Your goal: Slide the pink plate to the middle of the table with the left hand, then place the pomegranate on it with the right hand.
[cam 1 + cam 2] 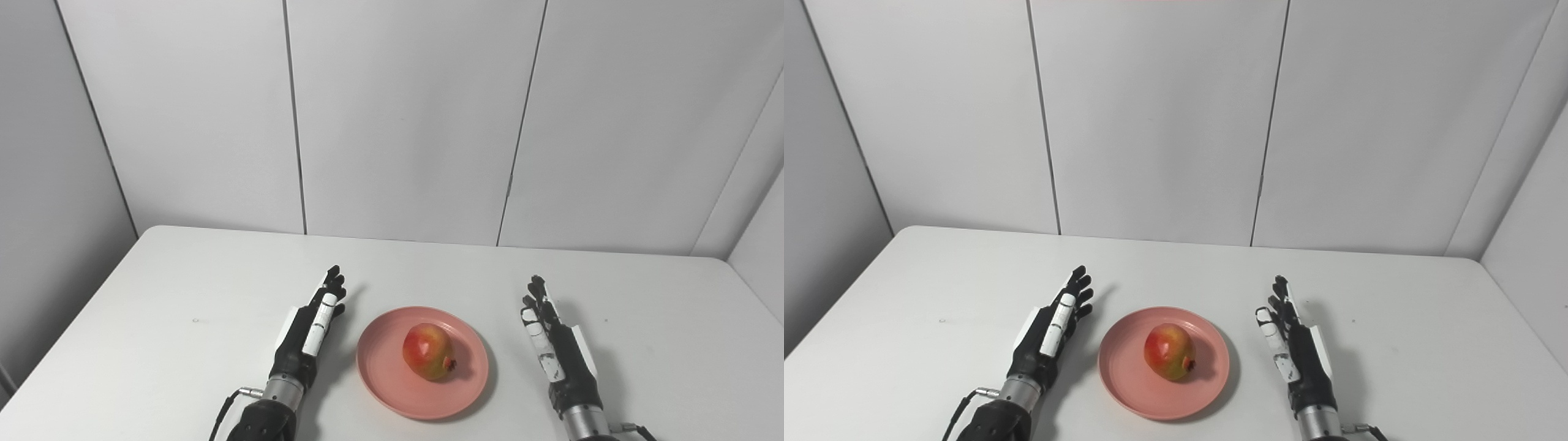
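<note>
The two head views show the same scene from slightly different spots. In the left eye view the plate (422, 362) sits just right of the frame's centre line, and the right-hand wall panel fills only a thin strip at the right edge. In the right eye view everything lies further left, the plate falls a little left of centre, and more of that angled wall panel and of the table's (1427, 343) right side shows. Neither view reveals an object the other hides.

The pink plate lies in the lower middle of the frame, near the table's front edge, between the two hands. The pomegranate (428, 351) rests on the plate, close to its middle, red and yellow-green, with its small dark crown pointing toward the lower right.

The left hand (311, 331) comes up from the lower left, its forearm slanting up and to the right. It stands on edge just left of the plate, not touching it, with fingers stretched out and apart, holding nothing. The right hand (1293, 346) comes up from the lower right, its forearm leaning slightly up and to the left. It is near the plate's right rim but clear of it, fingers likewise extended and spread, empty.
</note>
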Controlling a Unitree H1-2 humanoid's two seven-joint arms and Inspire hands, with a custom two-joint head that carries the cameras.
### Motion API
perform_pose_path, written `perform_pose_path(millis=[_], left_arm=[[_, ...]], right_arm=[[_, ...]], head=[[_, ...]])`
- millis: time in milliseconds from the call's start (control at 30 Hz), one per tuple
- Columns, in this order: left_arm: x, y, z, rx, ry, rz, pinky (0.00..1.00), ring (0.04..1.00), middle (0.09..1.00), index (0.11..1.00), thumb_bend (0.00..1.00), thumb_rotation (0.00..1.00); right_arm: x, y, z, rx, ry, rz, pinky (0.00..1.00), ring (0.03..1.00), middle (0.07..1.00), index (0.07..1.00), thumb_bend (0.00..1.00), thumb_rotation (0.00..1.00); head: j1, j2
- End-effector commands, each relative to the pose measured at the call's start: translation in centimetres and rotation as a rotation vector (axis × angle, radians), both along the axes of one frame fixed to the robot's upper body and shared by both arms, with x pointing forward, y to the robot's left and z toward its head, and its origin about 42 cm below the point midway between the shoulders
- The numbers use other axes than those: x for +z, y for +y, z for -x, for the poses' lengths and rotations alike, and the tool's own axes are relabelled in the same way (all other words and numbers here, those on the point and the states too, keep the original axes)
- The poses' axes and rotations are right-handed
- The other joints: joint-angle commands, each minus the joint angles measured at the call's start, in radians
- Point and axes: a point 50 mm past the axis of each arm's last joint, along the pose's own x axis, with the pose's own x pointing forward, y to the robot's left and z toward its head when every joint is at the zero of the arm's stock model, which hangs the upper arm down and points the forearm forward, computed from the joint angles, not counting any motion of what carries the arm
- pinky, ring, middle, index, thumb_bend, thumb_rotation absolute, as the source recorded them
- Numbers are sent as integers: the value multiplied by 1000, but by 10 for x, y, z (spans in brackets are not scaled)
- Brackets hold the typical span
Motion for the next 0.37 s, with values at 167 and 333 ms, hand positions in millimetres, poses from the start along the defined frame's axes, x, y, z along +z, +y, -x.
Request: perform_pose_path(millis=[167, 333], left_arm=[[4, 7, -5, 19, -29, -18, 954, 975, 995, 992, 560, 1000], [3, 8, -5, 20, -27, -22, 956, 979, 997, 992, 543, 1000]], right_arm=[[15, 3, -9, 4, -11, -63, 978, 975, 1000, 1000, 611, 926], [12, 5, -9, 6, 14, -91, 990, 983, 1000, 1000, 597, 941]], head=[[0, -5], [6, -7]])
